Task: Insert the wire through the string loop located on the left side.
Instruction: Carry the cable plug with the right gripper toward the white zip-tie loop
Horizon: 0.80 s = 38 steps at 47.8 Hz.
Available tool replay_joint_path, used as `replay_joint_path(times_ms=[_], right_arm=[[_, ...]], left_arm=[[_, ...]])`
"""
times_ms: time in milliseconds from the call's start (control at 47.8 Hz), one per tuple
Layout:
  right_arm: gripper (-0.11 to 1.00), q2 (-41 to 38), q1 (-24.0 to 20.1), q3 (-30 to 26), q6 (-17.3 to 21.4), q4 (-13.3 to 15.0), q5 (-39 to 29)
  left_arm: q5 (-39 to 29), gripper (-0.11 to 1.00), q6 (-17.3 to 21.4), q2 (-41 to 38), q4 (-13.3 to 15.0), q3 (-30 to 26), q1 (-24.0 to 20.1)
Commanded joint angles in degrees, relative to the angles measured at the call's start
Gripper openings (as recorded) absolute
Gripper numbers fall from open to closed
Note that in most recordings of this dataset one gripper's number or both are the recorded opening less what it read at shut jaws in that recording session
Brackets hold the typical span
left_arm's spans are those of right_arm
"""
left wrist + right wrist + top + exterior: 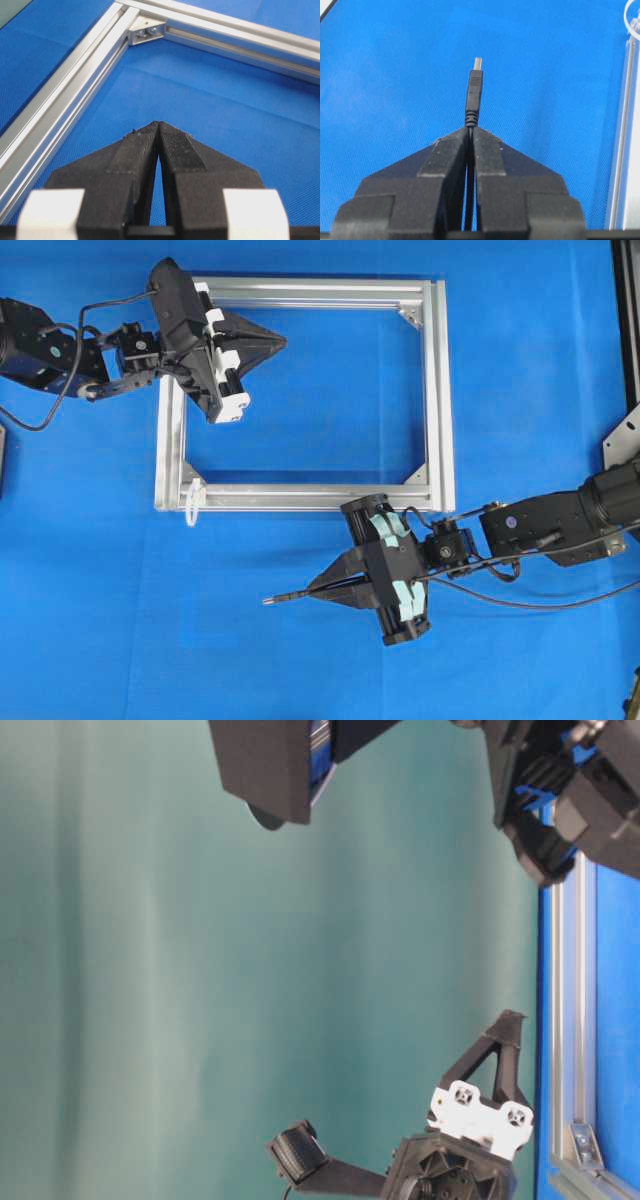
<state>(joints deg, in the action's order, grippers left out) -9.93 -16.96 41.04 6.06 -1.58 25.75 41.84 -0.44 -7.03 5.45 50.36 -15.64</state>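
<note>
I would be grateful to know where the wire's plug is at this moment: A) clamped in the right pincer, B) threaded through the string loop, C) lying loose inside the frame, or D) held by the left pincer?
A: the right pincer is shut on the wire, its plug pointing out over bare cloth, short of the string loop.

A silver frame (437, 390) lies on blue mat (120, 620).
</note>
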Motion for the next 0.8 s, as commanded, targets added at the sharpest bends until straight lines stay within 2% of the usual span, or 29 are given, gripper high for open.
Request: replay_joint_path(times_ms=[0,418,774], right_arm=[[-0.1,2.02,-0.35,-0.7,0.0,0.09,0.26],[-0.1,1.93,0.53,-0.79,0.0,0.09,0.26],[-0.1,1.93,7.38,-0.62,0.0,0.0,0.26]], left_arm=[[0.26,0.0,-0.09,1.67,-0.18,-0.44,0.09],[0.26,0.0,-0.09,1.67,-0.18,-0.44,0.09],[0.35,0.0,-0.09,1.67,-0.35,-0.44,0.18]])
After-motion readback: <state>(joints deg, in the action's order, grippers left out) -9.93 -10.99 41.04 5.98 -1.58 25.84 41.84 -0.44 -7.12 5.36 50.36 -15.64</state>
